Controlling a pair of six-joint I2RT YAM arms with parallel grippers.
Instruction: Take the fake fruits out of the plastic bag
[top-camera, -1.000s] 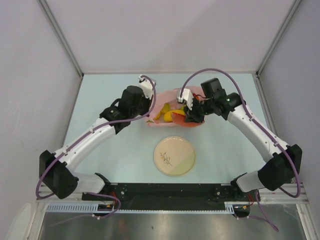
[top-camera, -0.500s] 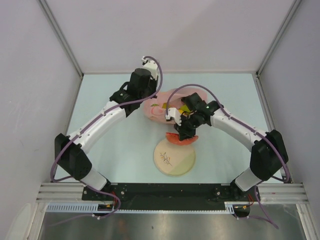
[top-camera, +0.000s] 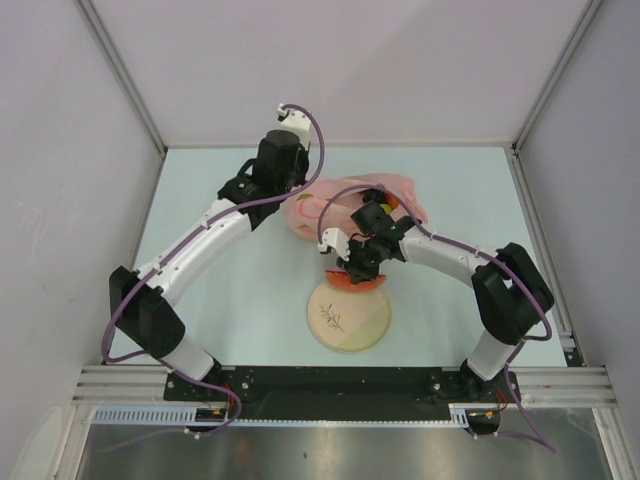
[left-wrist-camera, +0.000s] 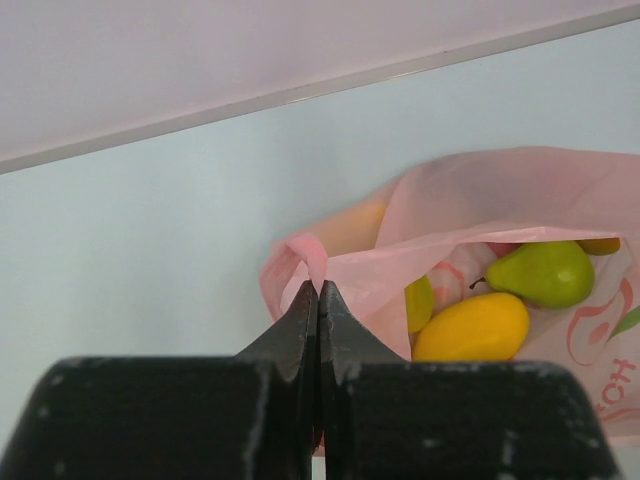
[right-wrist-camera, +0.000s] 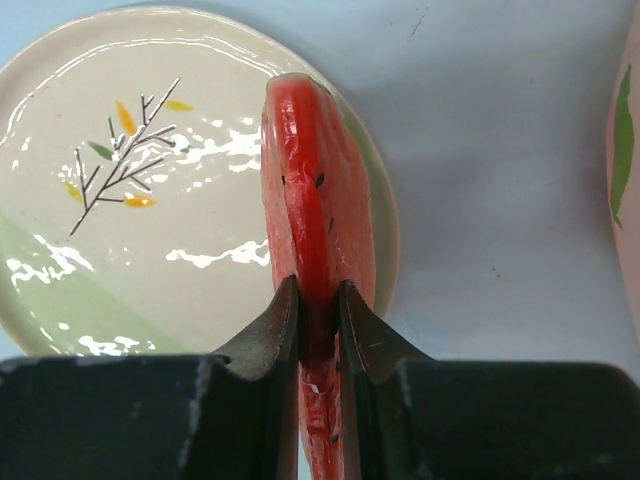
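The pink plastic bag lies at the back middle of the table. My left gripper is shut on a fold of the bag's edge and holds it up. Through the open mouth I see a green pear, a yellow mango and a yellow-green fruit. My right gripper is shut on the red watermelon slice and holds it on edge over the far rim of the cream plate. In the top view the slice is just below the bag, at the plate's far edge.
White walls close the table at the back and sides. The light blue table spreads around the plate and bag. The black rail with the arm bases runs along the near edge.
My right gripper has drawn the watermelon slice out of the bag and down to the plate's far edge. My left gripper has moved toward the back, still gripping the bag's edge.
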